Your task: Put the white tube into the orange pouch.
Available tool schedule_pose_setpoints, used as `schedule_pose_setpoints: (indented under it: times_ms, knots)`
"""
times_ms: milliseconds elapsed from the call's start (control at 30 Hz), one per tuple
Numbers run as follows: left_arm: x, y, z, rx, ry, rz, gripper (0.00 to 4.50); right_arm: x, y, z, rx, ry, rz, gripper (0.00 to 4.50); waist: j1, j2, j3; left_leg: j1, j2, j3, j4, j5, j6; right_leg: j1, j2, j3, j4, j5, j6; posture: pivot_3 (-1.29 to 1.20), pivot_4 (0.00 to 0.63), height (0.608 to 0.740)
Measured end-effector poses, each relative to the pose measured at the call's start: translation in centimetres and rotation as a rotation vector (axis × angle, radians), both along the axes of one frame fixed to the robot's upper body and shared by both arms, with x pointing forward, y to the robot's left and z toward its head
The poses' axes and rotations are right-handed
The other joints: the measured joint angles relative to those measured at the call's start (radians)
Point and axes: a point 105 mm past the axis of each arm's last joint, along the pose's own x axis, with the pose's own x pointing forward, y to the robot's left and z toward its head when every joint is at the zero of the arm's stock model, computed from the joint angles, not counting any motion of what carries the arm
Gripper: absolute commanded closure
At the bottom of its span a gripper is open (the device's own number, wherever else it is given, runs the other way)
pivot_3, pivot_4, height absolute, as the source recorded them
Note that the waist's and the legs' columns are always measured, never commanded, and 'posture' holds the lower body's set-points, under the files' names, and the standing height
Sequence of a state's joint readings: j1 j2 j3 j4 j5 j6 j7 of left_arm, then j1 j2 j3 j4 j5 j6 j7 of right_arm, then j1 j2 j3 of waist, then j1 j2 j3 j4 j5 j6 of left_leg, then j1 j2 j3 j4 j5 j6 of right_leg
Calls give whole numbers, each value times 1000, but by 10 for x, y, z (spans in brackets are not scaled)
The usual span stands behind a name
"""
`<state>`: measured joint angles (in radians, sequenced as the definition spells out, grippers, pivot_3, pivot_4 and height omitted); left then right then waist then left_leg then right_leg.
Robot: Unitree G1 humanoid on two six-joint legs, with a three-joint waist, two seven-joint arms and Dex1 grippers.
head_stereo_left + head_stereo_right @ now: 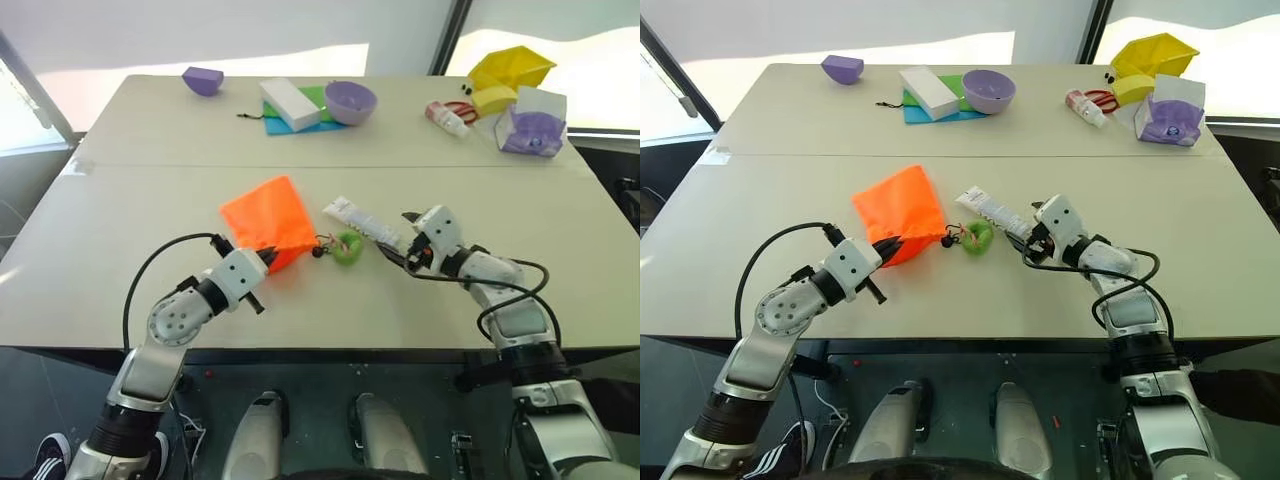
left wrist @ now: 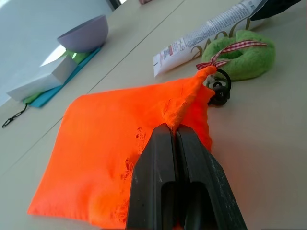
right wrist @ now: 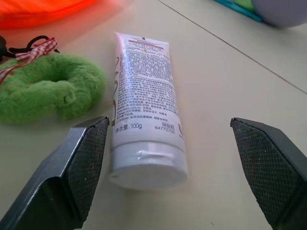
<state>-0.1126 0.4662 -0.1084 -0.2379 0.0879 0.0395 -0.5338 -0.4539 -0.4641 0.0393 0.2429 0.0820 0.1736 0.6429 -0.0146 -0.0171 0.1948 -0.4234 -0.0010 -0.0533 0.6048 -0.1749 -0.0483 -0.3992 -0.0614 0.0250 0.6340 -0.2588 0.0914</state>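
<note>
Nearest on the counter point(image 1: 120, 260), the left end effector point(image 1: 266, 260) has its two black fingers pressed fully together on a pinch of fabric at the gathered near edge of the orange pouch point(image 1: 265, 215), holding that edge up while the rest lies on the counter. To its right, the right end effector point(image 1: 402, 248) is spread wide and holds nothing, its fingers point(image 3: 84, 165) standing either side of the capped end of the white tube point(image 1: 362, 222) without touching it. The tube lies flat, its crimped end pointing away toward the pouch, just beside a fuzzy green ring point(image 1: 348, 246) on the pouch's dark cord. Farther back sit a white block point(image 1: 289, 104) on coloured sheets, a purple bowl point(image 1: 351, 101), and a red-and-white bottle point(image 1: 447, 118).
</note>
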Motion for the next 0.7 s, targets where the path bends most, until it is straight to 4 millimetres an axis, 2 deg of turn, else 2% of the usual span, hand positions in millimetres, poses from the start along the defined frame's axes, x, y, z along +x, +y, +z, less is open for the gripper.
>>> schedule_pose_setpoints:
  times_ms: [100,333,433,533,700]
  knots:
    - [0,0,0,2,-2,2,4463,4,-3,-4,17,53,-24,229,2,0,0,0,0,0,2,0,0,1,0,0,0,0,0,0,150,740]
    - [1,0,0,1,-8,11,4463,-1,0,-13,61,148,20,229,1,0,0,-1,0,0,3,0,0,1,0,0,0,0,0,0,150,740]
    - [1,0,0,2,-9,11,4500,-2,1,-14,67,156,33,1194,0,0,0,-1,0,0,3,0,0,1,0,0,0,0,1,0,150,740]
    - [0,0,0,3,-11,11,4500,-2,2,-13,85,165,42,2651,0,0,0,-1,0,0,3,0,0,1,0,0,0,0,1,0,150,740]
    - [0,0,0,3,-13,10,4500,-3,1,-13,72,163,47,2683,0,0,0,-1,0,0,3,0,0,1,0,0,0,0,1,0,150,740]
